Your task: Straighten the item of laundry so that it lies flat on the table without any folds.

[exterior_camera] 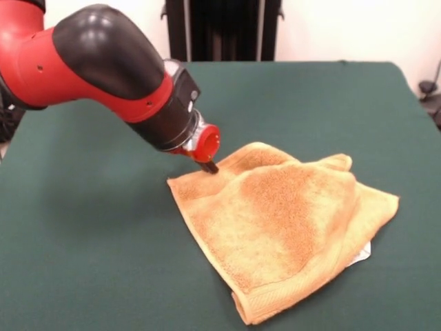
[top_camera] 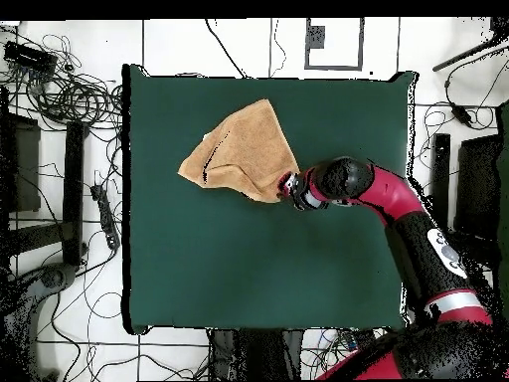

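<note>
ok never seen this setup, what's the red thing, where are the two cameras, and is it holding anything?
The red and black machine is a single robot arm with a small gripper at its tip. One picture is taken from across the table, facing the robot; the other looks straight down from above, so the two are turned half round against each other.

The table is covered in dark green cloth. On it lies one orange-tan towel, rumpled and folded over itself, with a small white label peeking out at one edge.

The gripper's tip sits right at one corner of the towel. Whether it has pinched the cloth or only touches it cannot be told from either view. The same towel and gripper show from above.
</note>
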Motion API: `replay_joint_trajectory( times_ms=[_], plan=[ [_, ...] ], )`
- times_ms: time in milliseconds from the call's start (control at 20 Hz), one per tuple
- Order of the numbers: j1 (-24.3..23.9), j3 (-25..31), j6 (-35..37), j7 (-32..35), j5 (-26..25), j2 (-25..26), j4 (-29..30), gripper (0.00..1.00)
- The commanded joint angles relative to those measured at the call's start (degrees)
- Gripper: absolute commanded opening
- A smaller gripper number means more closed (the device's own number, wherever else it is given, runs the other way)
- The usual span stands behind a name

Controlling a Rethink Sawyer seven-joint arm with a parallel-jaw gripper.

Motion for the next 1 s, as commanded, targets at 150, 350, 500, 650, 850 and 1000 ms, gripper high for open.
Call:
replay_joint_trajectory(
  times_ms=[150,350,500,650,850,1000],
  plan=[
    [-1.3,3.7,4.9,-27.0,-6.3,0.5,3.3,0.00],
    [-3.8,4.3,4.9,-29.5,-6.6,1.0,4.3,0.00],
    [-4.1,4.5,6.0,-30.9,-6.5,1.3,3.3,0.00],
    [-3.7,4.1,8.0,-32.2,-6.3,1.2,2.3,0.00],
    [-2.0,2.7,11.1,-34.9,-7.5,0.2,0.1,0.00],
    [-2.2,2.4,12.1,-36.4,-7.7,0.1,-0.4,0.00]
  ],
)
